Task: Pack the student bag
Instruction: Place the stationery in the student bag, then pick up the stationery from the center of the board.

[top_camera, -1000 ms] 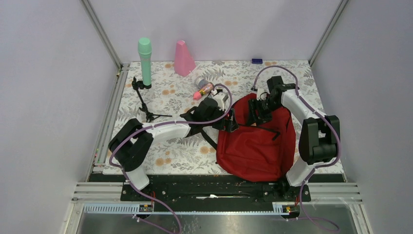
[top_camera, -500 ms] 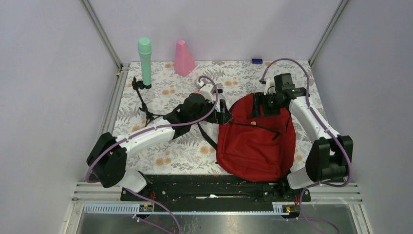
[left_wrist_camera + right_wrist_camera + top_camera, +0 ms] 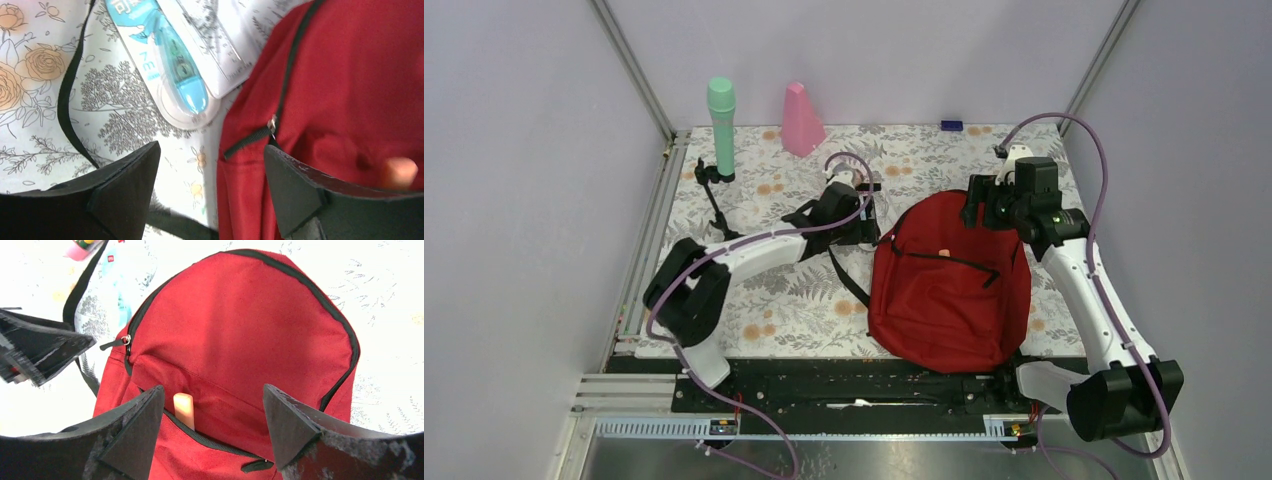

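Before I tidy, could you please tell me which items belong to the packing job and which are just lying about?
Job, likely: student bag; peach block in its front pocket; correction-tape pack beside it.
Probably lying about: green cylinder; pink cone; black tripod; small blue object.

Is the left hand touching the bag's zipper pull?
Apart. The left wrist view shows the zipper pull just beyond the fingertips of the open left hand.

Lab test cell: plain walls [image 3: 874,50], aluminium frame [image 3: 633,70].
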Robot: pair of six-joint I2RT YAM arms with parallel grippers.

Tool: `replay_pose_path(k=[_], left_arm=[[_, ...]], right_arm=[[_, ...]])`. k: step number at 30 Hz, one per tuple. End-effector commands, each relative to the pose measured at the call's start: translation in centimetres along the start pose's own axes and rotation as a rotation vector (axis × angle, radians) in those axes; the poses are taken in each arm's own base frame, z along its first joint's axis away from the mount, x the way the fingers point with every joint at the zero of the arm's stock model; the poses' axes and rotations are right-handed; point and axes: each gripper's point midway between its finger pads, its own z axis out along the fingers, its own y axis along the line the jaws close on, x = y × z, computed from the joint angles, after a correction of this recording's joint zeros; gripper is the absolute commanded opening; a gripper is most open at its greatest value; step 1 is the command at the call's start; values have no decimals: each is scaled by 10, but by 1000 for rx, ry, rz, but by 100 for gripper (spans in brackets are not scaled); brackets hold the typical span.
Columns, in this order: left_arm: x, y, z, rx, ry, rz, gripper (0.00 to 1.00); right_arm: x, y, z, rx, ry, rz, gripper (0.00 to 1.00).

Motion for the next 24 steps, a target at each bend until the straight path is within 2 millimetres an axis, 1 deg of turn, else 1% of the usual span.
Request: replay_pose_path(k=[1,3,4,6,10,12,15,19,24], left_arm=[[-33,4,22,-115,-77,-67,77],[-35,11,38,-173,-72,-59,76],[-40,12,43,-192,-81,-52,75],[-42,18,56,-241,-75,-36,74],[-49,31,74,-316,-79,-33,66],[-50,32,82,-329,-75,-19,65],[-42,36,93,-357,-36,-9,63],[-28,40,100,-355,-16,-28,61],[-23,38,106,-333,4,-12,60]], right_arm=[[-14,-7,-7,47,-76,23,79],[-13,-6,-8,44,-76,24,78],[-14,-6,-9,44,-78,28,78],[-13,-6,-9,45,-81,29,78],[-10,-8,-10,50,-78,29,77],[-8,-10,-10,59,-75,29,77],[-7,-11,-9,66,-74,31,76],[-7,-12,-8,73,-73,37,75],[-8,-13,-8,80,-74,50,74]])
